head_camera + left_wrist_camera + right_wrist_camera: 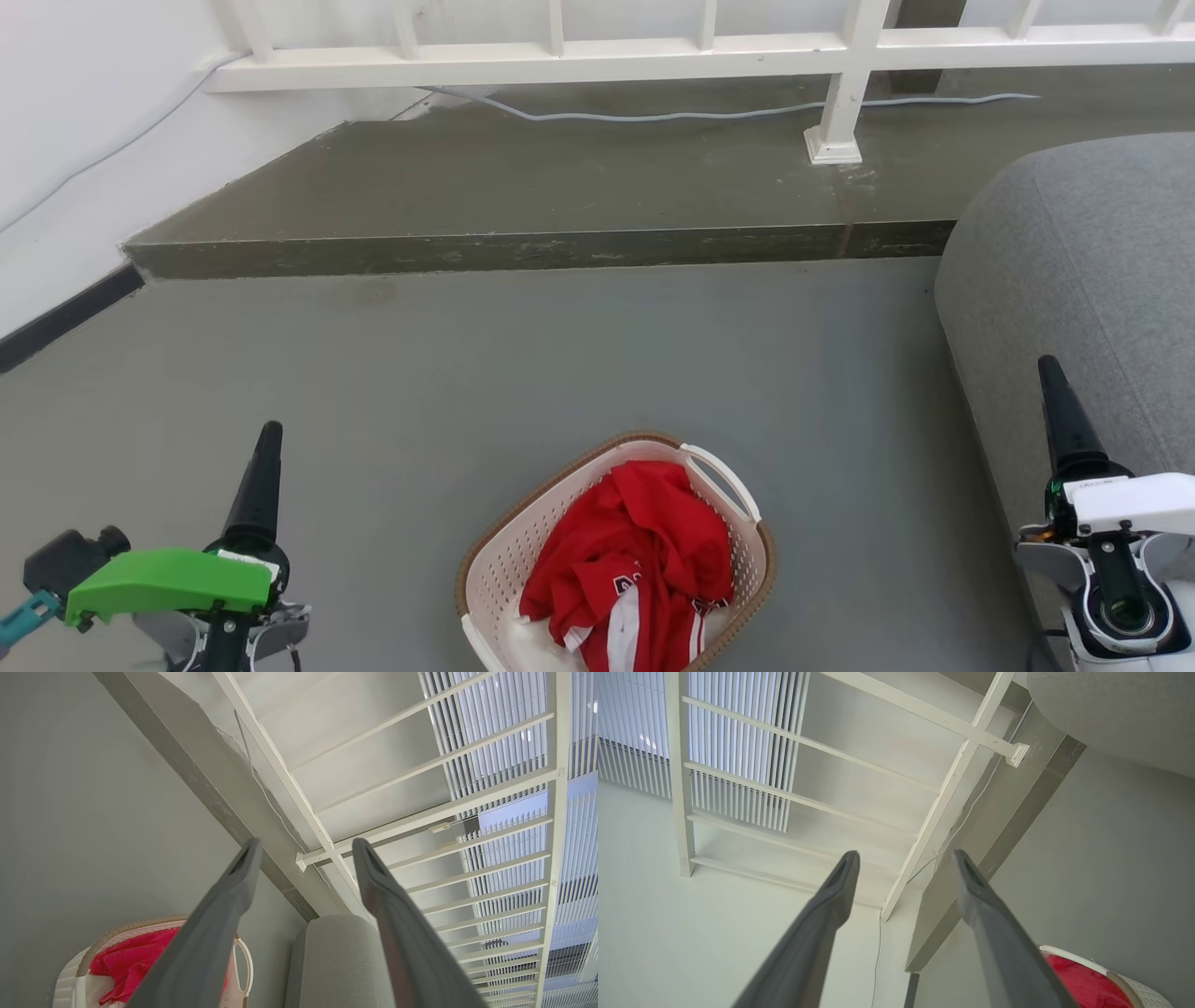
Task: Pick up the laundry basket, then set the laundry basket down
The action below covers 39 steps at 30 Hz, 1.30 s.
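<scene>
the laundry basket (504, 565) sits on the floor (420, 373) between the arms, right of the left pincer (266, 443) and left of the right pincer (1050, 373), back from both sets of fingertips, toward the robot. its long axis runs slantwise: the near handle (476, 644) toward the left pincer, the far handle (724, 476) toward the right. both pincers are released and hold nothing. a red garment (644, 551) lies inside. a grey sofa (1074, 261) just beside the right pincer may crowd that arm; the step (523, 187) lies well ahead.
</scene>
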{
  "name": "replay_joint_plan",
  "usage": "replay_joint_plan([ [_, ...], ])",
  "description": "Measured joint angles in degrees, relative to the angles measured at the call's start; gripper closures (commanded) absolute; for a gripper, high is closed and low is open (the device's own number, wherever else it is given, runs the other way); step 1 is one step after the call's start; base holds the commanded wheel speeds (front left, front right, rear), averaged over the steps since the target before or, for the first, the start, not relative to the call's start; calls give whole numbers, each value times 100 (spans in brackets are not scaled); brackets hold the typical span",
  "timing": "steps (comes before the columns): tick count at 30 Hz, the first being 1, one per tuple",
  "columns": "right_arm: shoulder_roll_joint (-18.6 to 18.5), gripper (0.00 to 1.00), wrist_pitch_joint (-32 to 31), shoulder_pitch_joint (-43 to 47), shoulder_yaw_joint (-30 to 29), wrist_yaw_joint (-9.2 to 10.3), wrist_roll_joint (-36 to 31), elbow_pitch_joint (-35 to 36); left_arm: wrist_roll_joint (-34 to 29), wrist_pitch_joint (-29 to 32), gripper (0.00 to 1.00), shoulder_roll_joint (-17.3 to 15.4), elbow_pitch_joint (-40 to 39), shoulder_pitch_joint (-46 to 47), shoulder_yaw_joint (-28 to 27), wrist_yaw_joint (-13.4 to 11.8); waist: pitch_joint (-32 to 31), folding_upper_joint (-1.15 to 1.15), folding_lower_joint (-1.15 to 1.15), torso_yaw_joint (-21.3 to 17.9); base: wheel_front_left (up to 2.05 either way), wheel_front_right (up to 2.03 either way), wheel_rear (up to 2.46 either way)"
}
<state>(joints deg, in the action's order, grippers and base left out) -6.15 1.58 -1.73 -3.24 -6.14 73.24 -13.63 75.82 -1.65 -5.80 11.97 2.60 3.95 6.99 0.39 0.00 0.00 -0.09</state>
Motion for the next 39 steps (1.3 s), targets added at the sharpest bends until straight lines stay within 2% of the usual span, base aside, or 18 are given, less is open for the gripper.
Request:
replay_joint_plan([
  [10, -231, 0, 202, -1, 230, 181, -999, 160, -811, -202, 0, -130, -121, 72, 249, 1, -3, 0, 0, -5, 0, 0, 0],
  [16, -360, 0, 338, -3, 444, 372, -1760, 279, -1551, -346, 0, -279, -202, 135, 470, -11, -8, 0, 0, -6, 0, 0, 0],
  [25, -495, 0, 504, -3, 777, 573, -2668, 356, -2549, -506, 0, -427, -320, 238, 758, -257, -10, 0, 0, 3, 0, 0, 0],
  [39, -619, 0, 797, 4, 1221, 787, -3902, 353, -3986, -761, 0, -567, -502, 251, 1194, -611, -8, 0, 0, -13, 0, 0, 0],
])
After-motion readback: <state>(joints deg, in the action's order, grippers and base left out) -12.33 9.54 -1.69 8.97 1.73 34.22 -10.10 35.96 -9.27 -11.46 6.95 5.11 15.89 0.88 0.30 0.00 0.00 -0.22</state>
